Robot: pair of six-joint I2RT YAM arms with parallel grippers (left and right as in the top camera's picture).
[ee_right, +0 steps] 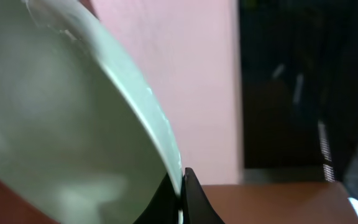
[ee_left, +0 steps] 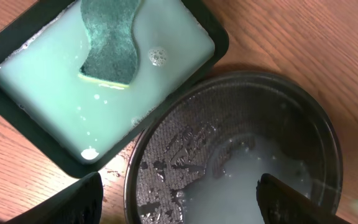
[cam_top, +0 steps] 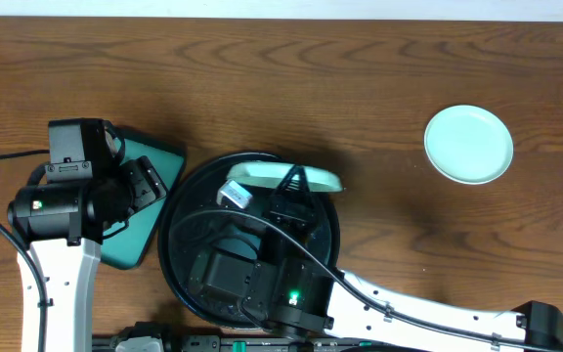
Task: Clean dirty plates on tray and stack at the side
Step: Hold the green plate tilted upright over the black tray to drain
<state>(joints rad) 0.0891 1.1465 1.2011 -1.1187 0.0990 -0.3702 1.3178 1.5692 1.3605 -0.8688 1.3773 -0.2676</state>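
From overhead, your right gripper is clamped on the rim of a mint plate, held on edge over the far side of the black tray. A second plate lies flat well to the right of the tray. Only the left wrist view shows the milky puddle in the tray, the sponge just beside it, and your left gripper spread wide, holding nothing. Overhead, the right arm hides most of the tray's floor.

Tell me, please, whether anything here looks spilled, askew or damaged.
Yes: milky water lies pooled in the black tray, and the right tool holds a plate steeply tilted over it. Nothing looks broken.
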